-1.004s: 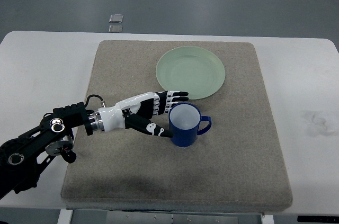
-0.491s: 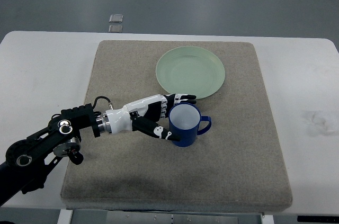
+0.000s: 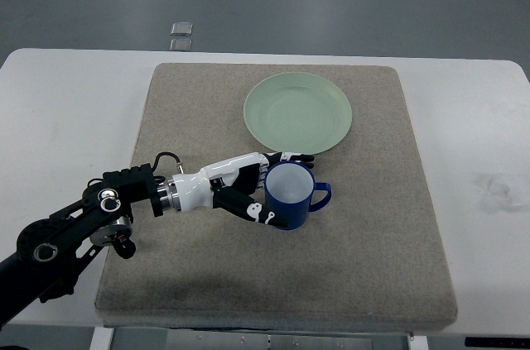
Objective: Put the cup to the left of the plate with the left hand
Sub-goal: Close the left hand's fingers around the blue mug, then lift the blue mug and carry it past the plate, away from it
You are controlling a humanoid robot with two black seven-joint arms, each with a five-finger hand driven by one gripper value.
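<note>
On the near half of the grey mat (image 3: 199, 284), your left hand (image 3: 248, 184) reaches in from the lower left and wraps the blue cup (image 3: 287, 194) from its left side. The fingers (image 3: 286, 156) curve round the far side of the cup wall and the thumb sits against the near side, so they look partly closed around it; you cannot tell from above whether the grip is firm yet. The cup stands upright, its handle pointing right, away from the palm. Judge it as stiff, smooth and fairly light, probably slippery under hard fingertips, so take it round the body rather than by the rim. Just beyond it lies the green plate (image 3: 298, 112), near but apart. The cup sits in front of the plate, not yet to its left. The white counter (image 3: 66, 102) surrounds the mat.
</note>
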